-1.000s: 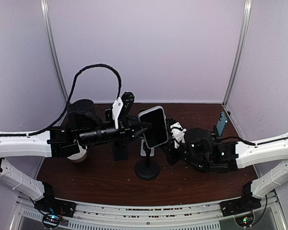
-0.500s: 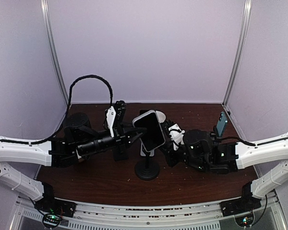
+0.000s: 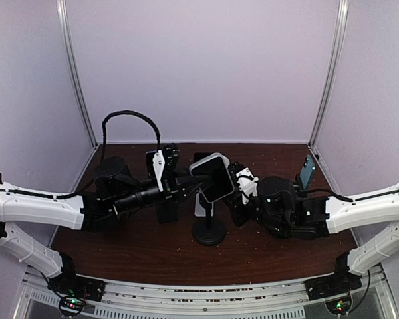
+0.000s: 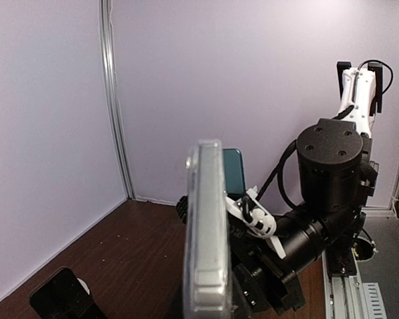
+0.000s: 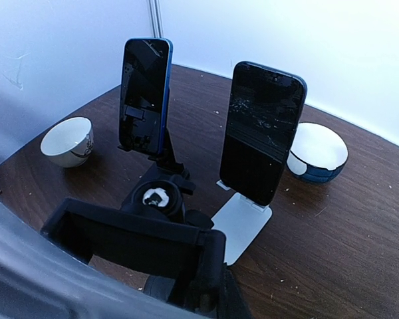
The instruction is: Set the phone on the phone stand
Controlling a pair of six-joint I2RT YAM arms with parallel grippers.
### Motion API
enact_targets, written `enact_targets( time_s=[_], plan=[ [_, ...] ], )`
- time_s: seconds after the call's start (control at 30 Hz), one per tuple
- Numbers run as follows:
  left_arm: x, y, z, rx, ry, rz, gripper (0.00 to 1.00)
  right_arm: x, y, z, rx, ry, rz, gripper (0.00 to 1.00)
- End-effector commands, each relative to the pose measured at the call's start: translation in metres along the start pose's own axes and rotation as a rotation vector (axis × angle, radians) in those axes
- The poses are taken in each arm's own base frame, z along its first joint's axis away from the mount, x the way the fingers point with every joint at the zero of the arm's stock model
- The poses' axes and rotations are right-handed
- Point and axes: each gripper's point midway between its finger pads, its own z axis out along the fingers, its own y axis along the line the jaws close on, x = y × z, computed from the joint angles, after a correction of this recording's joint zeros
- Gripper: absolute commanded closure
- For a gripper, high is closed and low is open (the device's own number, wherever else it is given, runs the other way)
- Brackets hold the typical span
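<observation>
**Top external view: phone up in the air, right over the stand**

We see the phone (image 3: 213, 178) off the table, screen tilted up and toward the camera, sitting just above the post of the black phone stand (image 3: 209, 232). It isn't seated in it. From the left wrist view we get the phone (image 4: 206, 246) edge-on, clear case and all, standing upright in the middle of the frame.

The left gripper (image 3: 189, 181) has it. The jaws are pinched nearly together on the phone's left edge and nothing else is carrying it.

The right gripper (image 3: 241, 188) is tucked in just beside the phone on the other side, jaws closed down. In the right wrist view the stand's black cradle (image 5: 136, 242) fills the bottom of the frame, right where the fingers would be. We can't tell whether it's actually pinching the cradle or only sitting against it.

Further out in that same view are a blue phone (image 5: 145, 93) upright on a black holder and a dark phone (image 5: 261, 133) leaning on a white stand (image 5: 239, 222). A white bowl (image 5: 68, 141) sits off to the left and a blue-and-white bowl (image 5: 319, 153) behind on the right, all on the brown table (image 3: 139, 252).
</observation>
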Motion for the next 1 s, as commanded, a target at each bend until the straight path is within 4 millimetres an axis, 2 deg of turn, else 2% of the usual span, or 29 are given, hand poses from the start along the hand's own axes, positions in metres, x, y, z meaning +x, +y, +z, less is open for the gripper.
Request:
enact_targets(
  time_s=[0.0,0.1,0.23,0.33,0.47,0.6,0.77,0.97],
  plan=[
    [-0.004,0.003,-0.005,0.006,-0.039,0.065,1.0,-0.03,0.048,-0.011,-0.201,-0.115,-0.057,1.0],
    [-0.024,0.003,-0.006,0.046,-0.091,0.085,1.0,-0.024,0.055,-0.01,-0.254,-0.117,-0.052,1.0],
    [-0.055,-0.011,0.003,0.148,-0.181,0.1,1.0,-0.019,0.052,-0.003,-0.287,-0.119,-0.041,1.0],
    [-0.052,-0.008,0.01,0.142,-0.166,0.083,1.0,-0.022,0.048,0.001,-0.269,-0.113,-0.044,1.0],
    [-0.035,-0.005,0.003,0.111,-0.123,0.062,1.0,-0.026,0.04,0.0,-0.229,-0.124,-0.038,1.0],
    [0.013,0.014,0.0,-0.011,0.075,0.077,1.0,-0.023,0.039,0.002,-0.22,-0.11,-0.053,1.0],
    [0.077,0.039,-0.029,-0.183,0.433,-0.008,1.0,-0.027,0.026,-0.004,-0.16,-0.112,-0.049,1.0],
    [0.138,0.036,-0.07,-0.233,0.7,-0.113,1.0,-0.022,0.014,-0.004,-0.102,-0.097,-0.04,1.0]
  ],
)
